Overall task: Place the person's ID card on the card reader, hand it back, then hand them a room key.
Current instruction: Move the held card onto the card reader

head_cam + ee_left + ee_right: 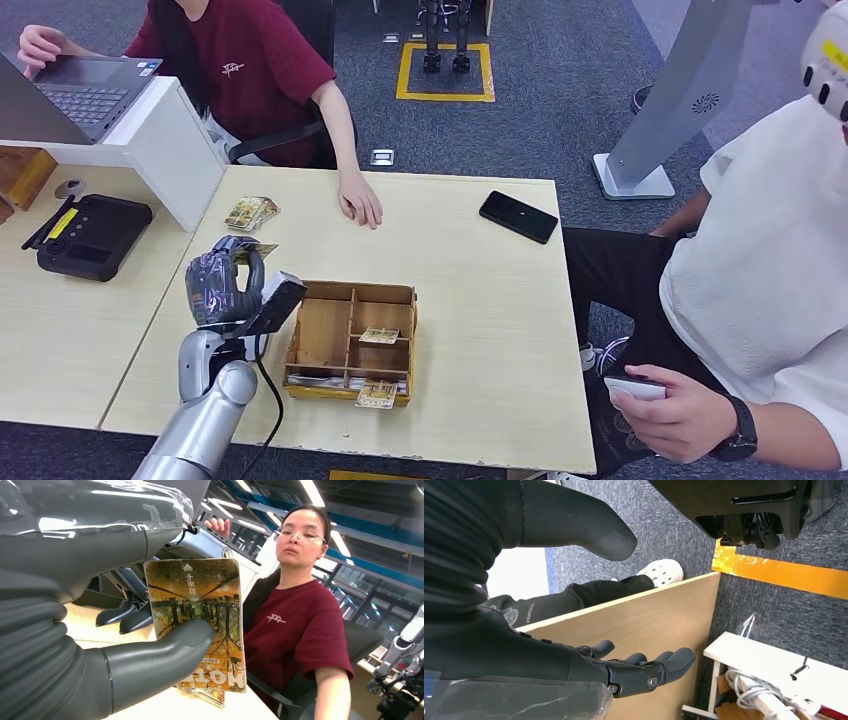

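Left hand is up over the worktop's near-left part, beside the wooden tray, pinching a card between thumb and fingers. Card looks thin, stiff, light and glossy, likely slippery, so a flat pinch across both faces, away from the edge, seems safest. Right hand hangs with fingers apart, holding nothing.

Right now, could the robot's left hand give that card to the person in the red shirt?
Probably yes. The left hand already pinches the card, and the person's hand rests on the table just beyond it, with only a small stack of cards lying off to the side.
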Tool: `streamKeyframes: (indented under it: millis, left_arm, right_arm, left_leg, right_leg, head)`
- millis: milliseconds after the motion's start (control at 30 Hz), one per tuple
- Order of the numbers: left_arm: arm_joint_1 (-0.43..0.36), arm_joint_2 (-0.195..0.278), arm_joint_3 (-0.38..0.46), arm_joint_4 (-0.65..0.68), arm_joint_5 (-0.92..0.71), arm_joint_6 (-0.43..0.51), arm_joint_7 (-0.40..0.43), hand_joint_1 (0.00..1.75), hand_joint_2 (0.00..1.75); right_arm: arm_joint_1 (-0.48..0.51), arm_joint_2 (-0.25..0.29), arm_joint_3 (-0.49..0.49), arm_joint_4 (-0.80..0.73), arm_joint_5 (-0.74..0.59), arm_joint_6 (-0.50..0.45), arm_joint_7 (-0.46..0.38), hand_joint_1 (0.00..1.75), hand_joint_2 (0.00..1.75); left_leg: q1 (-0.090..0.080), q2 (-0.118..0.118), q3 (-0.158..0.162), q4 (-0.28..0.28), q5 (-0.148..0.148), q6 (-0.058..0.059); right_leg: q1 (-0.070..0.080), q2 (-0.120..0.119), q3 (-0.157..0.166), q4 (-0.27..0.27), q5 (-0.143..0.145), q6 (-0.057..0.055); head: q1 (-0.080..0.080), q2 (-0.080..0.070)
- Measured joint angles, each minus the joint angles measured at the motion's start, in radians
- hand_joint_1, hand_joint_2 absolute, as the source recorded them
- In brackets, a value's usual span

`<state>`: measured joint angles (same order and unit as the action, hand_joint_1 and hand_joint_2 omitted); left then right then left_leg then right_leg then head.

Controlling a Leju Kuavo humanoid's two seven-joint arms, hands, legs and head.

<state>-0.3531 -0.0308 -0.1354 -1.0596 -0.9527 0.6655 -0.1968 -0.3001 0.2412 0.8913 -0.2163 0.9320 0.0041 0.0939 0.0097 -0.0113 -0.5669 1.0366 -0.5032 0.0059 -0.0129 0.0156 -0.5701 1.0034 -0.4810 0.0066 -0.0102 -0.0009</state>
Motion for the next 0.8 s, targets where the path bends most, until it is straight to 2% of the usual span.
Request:
streamKeyframes:
  millis: [567,800]
  left_arm:
    - [-0.007,-0.008,-0.012,0.025,-0.004,0.001,0.005,1.75,1.75]
    - [-0.029,-0.017,-0.016,0.053,0.051,-0.065,0.031,1.75,1.75]
  right_arm:
    - [-0.005,0.001,0.022,0.000,0.028,0.014,-0.020,0.00,1.75]
    - [-0.007,0.002,0.030,0.000,0.047,0.015,-0.034,0.00,1.75]
  left_leg:
    - [0.000,0.000,0.000,0.000,0.000,0.000]
    - [0.000,0.000,0.000,0.000,0.000,0.000]
  right_leg:
    - [0.000,0.000,0.000,0.000,0.000,0.000]
    - [0.000,0.000,0.000,0.000,0.000,0.000]
  head:
    - [0.000,0.000]
    - [0.000,0.000]
